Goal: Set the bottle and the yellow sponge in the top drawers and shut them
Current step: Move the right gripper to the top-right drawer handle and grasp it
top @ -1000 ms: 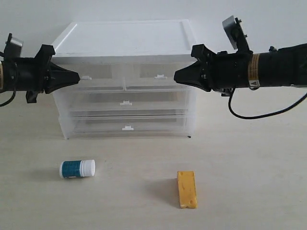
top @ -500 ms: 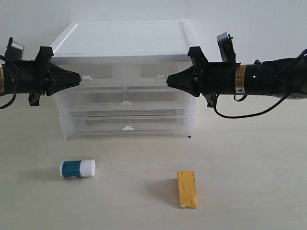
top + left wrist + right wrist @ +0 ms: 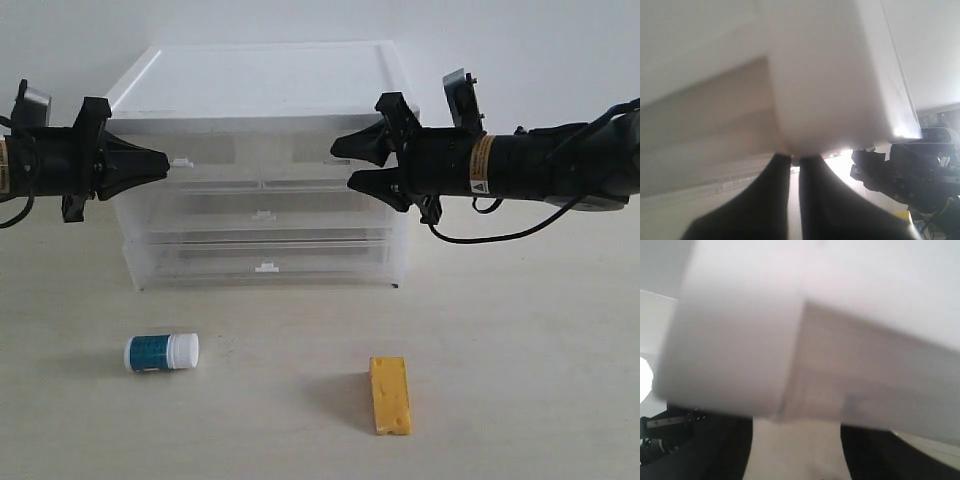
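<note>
Noted left arm (image 3: 45, 165) stretched level from the left, left end effector (image 3: 160, 163) with jaws pressed together. Noted right arm (image 3: 540, 165) level from the right, right end effector (image 3: 343, 166) with jaws parted vertically.

The bottle (image 3: 161, 352) is small, stubby and white, with a dark teal label and a white cap. It lies on its side at the near left, cap pointing right. The yellow sponge (image 3: 390, 395) is a yellow-orange rectangular block. It lies at the near right, well apart from the bottle, its long side running near to far. The 2 narrow translucent drawers sit side by side under the white top of the cabinet (image 3: 260, 80) at the far side: the left top drawer (image 3: 215, 152) and the right top drawer (image 3: 300, 150), both pushed in.
</note>
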